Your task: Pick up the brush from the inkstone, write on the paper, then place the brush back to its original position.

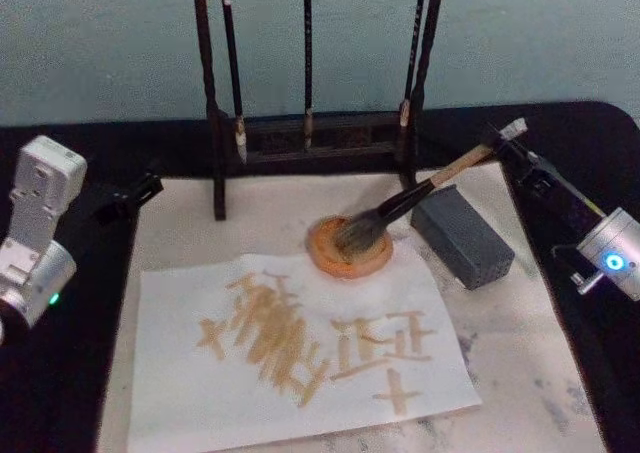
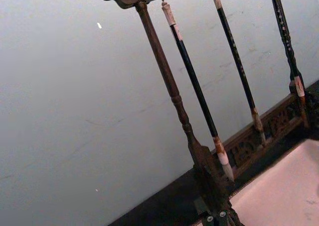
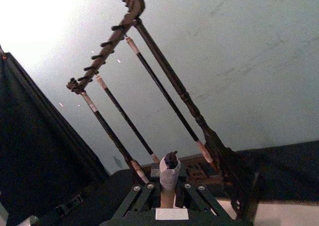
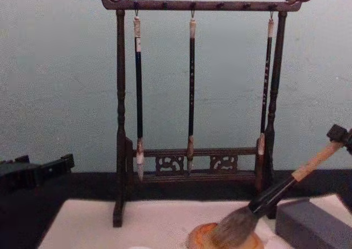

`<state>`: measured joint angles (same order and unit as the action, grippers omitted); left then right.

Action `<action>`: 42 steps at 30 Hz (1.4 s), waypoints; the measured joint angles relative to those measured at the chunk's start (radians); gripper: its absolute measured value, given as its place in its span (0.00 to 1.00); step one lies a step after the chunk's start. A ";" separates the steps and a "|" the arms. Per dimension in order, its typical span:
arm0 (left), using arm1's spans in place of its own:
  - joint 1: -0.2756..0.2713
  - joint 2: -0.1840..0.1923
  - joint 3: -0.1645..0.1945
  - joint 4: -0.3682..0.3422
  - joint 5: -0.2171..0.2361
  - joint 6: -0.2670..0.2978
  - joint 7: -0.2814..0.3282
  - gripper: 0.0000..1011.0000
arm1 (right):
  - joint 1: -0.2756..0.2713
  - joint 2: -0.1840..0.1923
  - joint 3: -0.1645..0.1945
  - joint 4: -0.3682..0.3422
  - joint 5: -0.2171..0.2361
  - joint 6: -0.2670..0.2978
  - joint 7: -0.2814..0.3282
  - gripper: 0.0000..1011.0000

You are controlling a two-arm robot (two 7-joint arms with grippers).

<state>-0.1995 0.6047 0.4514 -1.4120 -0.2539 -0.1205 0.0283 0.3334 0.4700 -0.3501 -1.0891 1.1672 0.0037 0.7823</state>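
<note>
My right gripper (image 1: 508,139) clamps the brush (image 1: 430,185) at its handle end. I see the bristles resting on the inkstone (image 1: 380,259). My left gripper (image 1: 130,195) sits parked far left.

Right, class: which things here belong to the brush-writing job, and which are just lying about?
For the job: the brush, bristles on the inkstone, handle end held in the right pincer; the paper, already written on.
Lying about: the grey block beside the inkstone; the rack with three thin brushes hanging; the left pincer, parked at the left.
</note>
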 joint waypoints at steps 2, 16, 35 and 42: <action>0.000 0.000 0.000 0.000 0.000 0.000 0.000 0.99 | 0.006 -0.005 0.002 0.019 -0.002 0.001 0.002 0.16; 0.000 0.000 0.000 0.000 0.000 0.000 0.000 0.99 | 0.020 -0.019 0.014 0.078 -0.014 0.012 0.005 0.16; 0.000 0.000 0.000 0.000 0.000 0.000 0.000 0.99 | 0.031 -0.030 0.024 0.130 -0.030 0.029 0.005 0.16; 0.000 0.000 0.000 0.000 0.000 0.000 0.000 0.99 | 0.031 -0.029 0.024 0.129 -0.030 0.028 0.005 0.16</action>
<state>-0.1995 0.6047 0.4514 -1.4120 -0.2539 -0.1205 0.0283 0.3642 0.4406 -0.3265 -0.9602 1.1373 0.0321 0.7874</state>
